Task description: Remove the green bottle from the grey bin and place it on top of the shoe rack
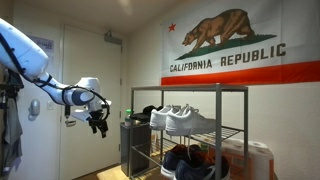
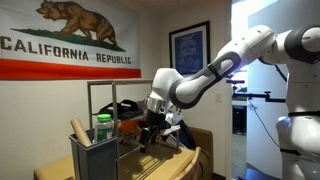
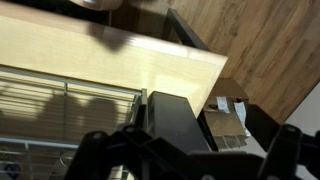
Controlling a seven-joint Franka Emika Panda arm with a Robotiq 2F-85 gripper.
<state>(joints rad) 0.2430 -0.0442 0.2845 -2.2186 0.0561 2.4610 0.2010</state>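
The green bottle (image 2: 103, 128) with a green cap stands upright in the top of the grey bin (image 2: 92, 158), beside a wooden piece. The bin (image 1: 133, 146) stands on the table against the shoe rack (image 1: 243, 110), whose top frame (image 2: 125, 84) is bare. My gripper (image 1: 98, 123) hangs beside the bin at about rim height, apart from it, jaws open and empty; it also shows in an exterior view (image 2: 151, 134). In the wrist view my gripper (image 3: 185, 162) is spread wide above a dark box shape (image 3: 180, 120). The bottle is not visible there.
White sneakers (image 1: 187, 120) sit on the rack's upper shelf, with darker shoes (image 1: 185, 160) below. A white and orange container (image 1: 258, 160) stands past the rack. A California flag (image 1: 240, 45) hangs on the wall. A door (image 1: 85, 60) is behind the arm.
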